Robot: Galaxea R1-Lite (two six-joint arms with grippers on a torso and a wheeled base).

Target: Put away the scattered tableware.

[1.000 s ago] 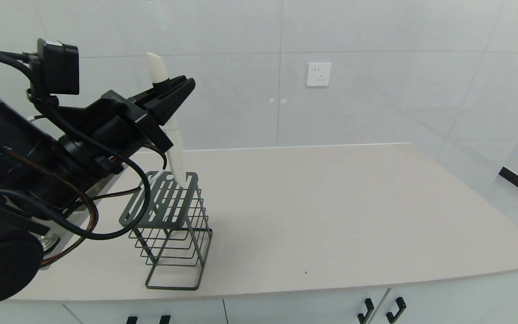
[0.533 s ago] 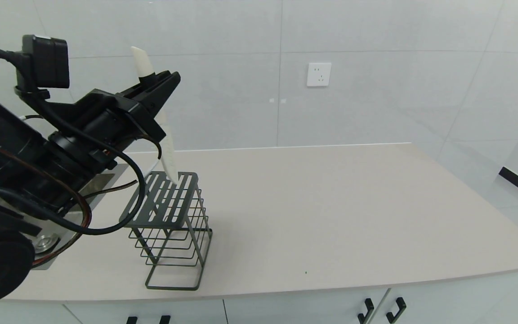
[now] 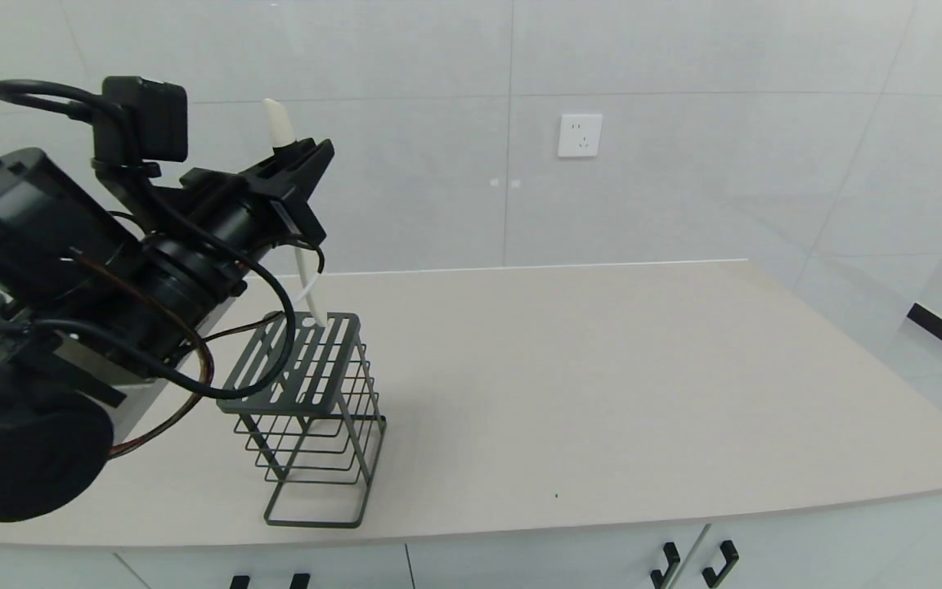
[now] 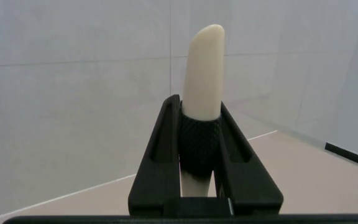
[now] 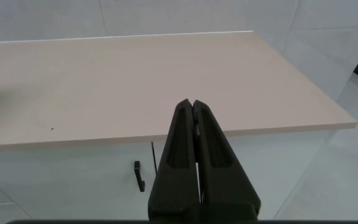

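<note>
Left gripper (image 3: 306, 157) (image 4: 199, 118): raised over the left part of the counter (image 3: 602, 368), reaching forward and slightly upward toward the wall. Clamped from both sides on the knife (image 3: 305, 278) at the dark ribbed collar below the handle.

Knife: held nearly upright, leaning a little. Cream handle (image 4: 204, 68) standing up past the fingertips, pale blade hanging down below the jaws. Tip down at the slotted top of the rack (image 3: 307, 384), near the plate's far edge; cannot tell whether entered into a slot.

Rack: dark wire frame, upright on the counter, directly under the left gripper, with a flat slotted plate on top.

Right gripper (image 5: 194, 107): held low out past the counter's front edge (image 5: 166, 134), pointing toward the cabinet fronts. Jaws pressed together, gripping nothing.

Also noted: white wall outlet (image 3: 580, 135) on the tiled wall; black cabinet handles (image 3: 667, 564) (image 5: 139, 176) below the counter.
</note>
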